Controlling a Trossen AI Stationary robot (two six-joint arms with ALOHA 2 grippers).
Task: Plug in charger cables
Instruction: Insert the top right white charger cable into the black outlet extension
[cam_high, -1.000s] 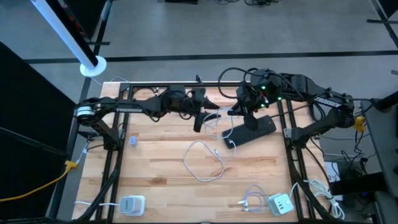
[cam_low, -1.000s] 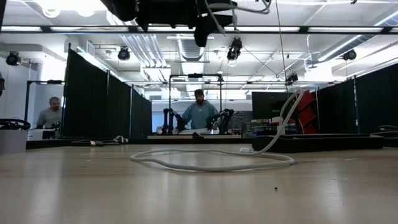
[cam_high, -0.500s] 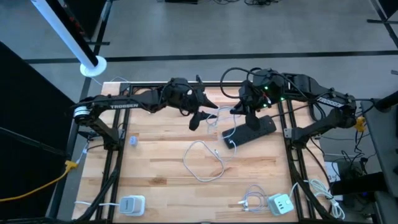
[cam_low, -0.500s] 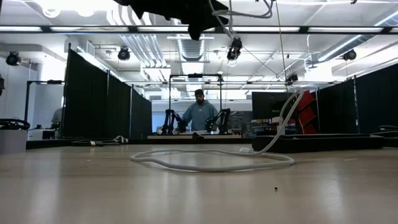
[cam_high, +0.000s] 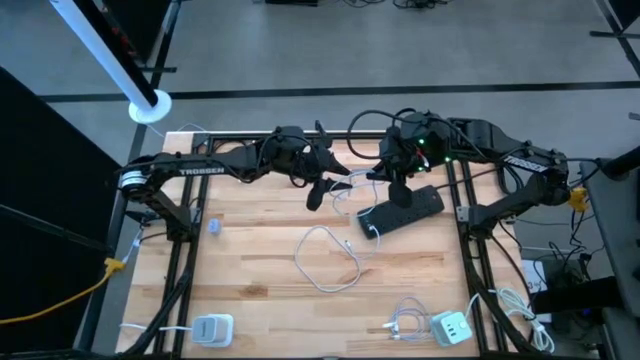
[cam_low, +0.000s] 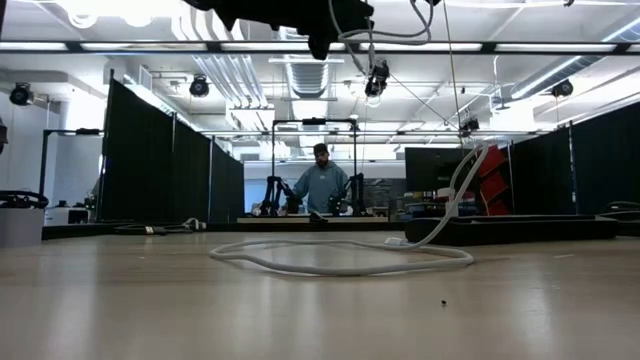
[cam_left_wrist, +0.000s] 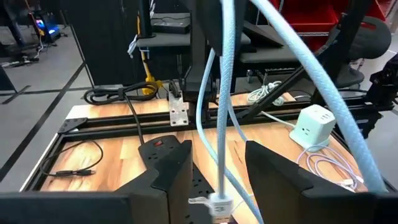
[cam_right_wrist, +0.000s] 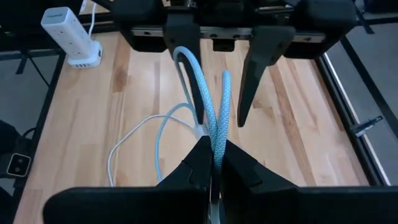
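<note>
Robotics lab / test hall. Open floor w/ black curtain partitions (cam_low: 165, 160), exposed ducts (cam_low: 310, 75) + strip lights overhead. Wood-top table (cam_high: 260, 260) in black frame. Further off, person (cam_low: 320, 180) at another bench w/ similar small arms.

A white braided charger cable (cam_high: 330, 255) lies looped mid-table. Its far end rises into the air. Another white bundle (cam_high: 405, 320) sits near the front edge.
</note>
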